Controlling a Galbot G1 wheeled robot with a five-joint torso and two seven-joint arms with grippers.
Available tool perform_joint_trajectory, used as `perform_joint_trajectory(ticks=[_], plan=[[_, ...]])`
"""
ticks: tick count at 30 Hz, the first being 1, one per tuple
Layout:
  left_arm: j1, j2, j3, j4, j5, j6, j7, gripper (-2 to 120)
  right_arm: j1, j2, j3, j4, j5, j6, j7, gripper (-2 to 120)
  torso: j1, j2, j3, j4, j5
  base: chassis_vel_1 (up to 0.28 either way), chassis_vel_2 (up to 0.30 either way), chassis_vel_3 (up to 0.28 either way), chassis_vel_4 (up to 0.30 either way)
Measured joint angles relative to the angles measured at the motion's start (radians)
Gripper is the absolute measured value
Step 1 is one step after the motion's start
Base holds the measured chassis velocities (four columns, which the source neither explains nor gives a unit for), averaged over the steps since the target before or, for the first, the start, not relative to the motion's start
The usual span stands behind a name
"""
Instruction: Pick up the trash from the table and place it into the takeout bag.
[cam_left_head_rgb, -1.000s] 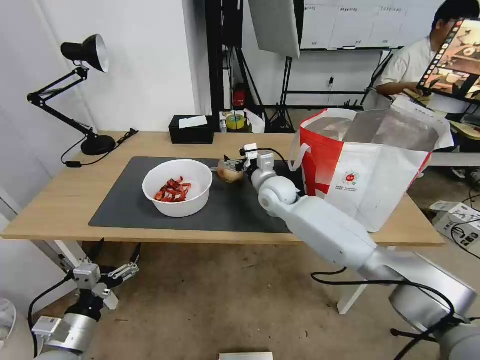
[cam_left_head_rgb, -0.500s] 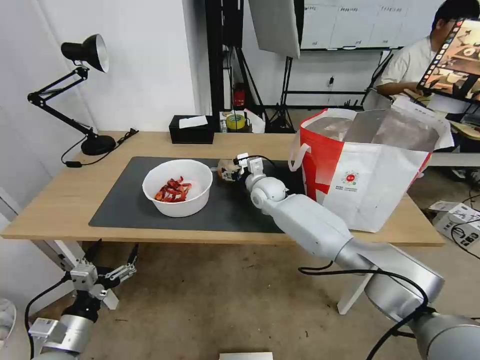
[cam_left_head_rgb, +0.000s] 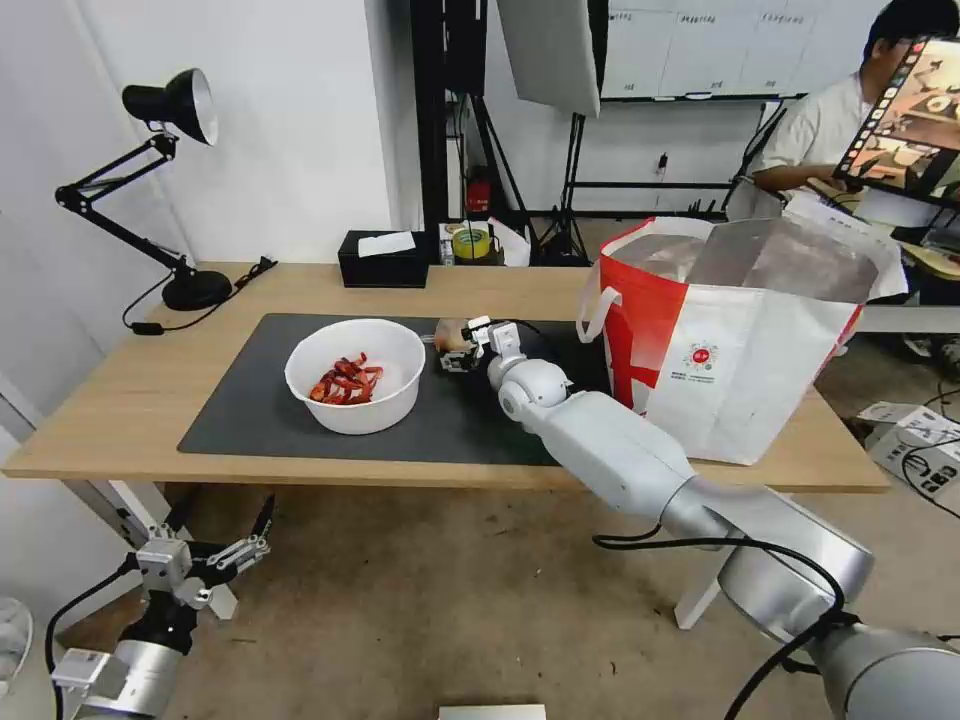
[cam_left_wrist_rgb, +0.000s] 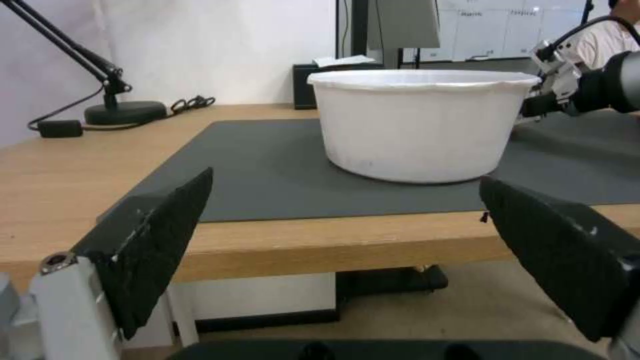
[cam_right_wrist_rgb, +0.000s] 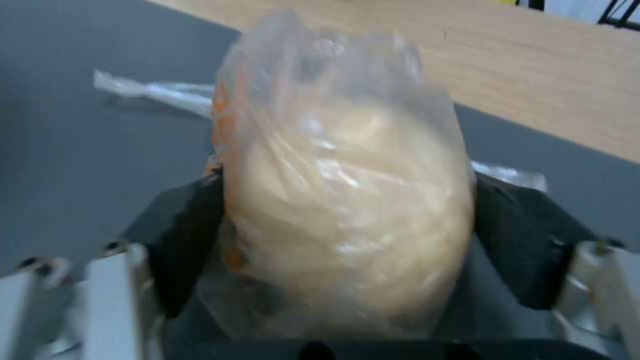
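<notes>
Nearest, the left gripper (cam_left_head_rgb: 215, 556) is held level in front of the counter (cam_left_head_rgb: 120, 400), jaws apart and empty. Farther on, the right gripper (cam_left_head_rgb: 458, 345) has its jaws pressed against both sides of the small plastic bag (cam_right_wrist_rgb: 340, 200), clear, crinkled, beige-filled, on the mat beside the bowl (cam_left_head_rgb: 355, 375). Grasping step; next calls for lifting toward the takeout bag (cam_left_head_rgb: 730, 340), beyond to the right.

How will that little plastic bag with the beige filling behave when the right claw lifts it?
The small plastic bag sits between the right claw's pads and looks thin and crinkled, so it will probably deform rather than stay stiff. The glossy film may slip. Its loose twisted tail on the mat would likely dangle.
</notes>
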Motion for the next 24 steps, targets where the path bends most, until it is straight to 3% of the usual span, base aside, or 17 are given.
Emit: perform_joint_trajectory(ticks=[3, 9, 11, 15, 18, 24], plan=[[0.004, -0.003, -0.001, -0.004, 0.000, -0.001, 0.000, 100, -0.002, -0.004, -0.001, 0.007, 0.003, -0.007, 0.000, 68, 0.000, 0.000, 0.000, 0.0000, 0.0000, 0.000, 0.000, 0.000, 0.000], [0.008, -0.007, 0.002, -0.003, 0.000, -0.009, 0.005, 100, -0.011, -0.009, -0.001, 0.016, 0.021, -0.011, 0.012, 52, 0.000, 0.000, 0.000, 0.0000, 0.0000, 0.000, 0.000, 0.000, 0.000], [0.009, -0.007, 0.006, -0.001, 0.001, -0.013, 0.006, 100, -0.018, -0.014, 0.003, 0.027, 0.038, -0.011, 0.023, 39, 0.000, 0.000, 0.000, 0.0000, 0.0000, 0.000, 0.000, 0.000, 0.000], [0.009, -0.005, 0.006, -0.002, 0.001, -0.013, 0.006, 100, -0.022, -0.026, 0.005, 0.048, 0.046, -0.006, 0.026, 30, 0.000, 0.000, 0.000, 0.0001, 0.0000, 0.000, 0.000, 0.000, 0.000], [0.009, -0.002, 0.005, -0.006, 0.001, -0.013, 0.006, 100, -0.039, -0.071, 0.009, 0.149, 0.042, 0.026, 0.050, 15, 0.000, 0.000, 0.000, 0.0001, 0.0001, 0.000, 0.000, 0.000, 0.000], [0.008, -0.004, 0.011, -0.012, 0.003, -0.013, 0.006, 100, -0.114, -0.182, 0.033, 0.355, -0.095, 0.109, 0.111, 9, 0.000, 0.000, 0.000, 0.0002, 0.0001, 0.000, 0.000, 0.000, 0.000]])
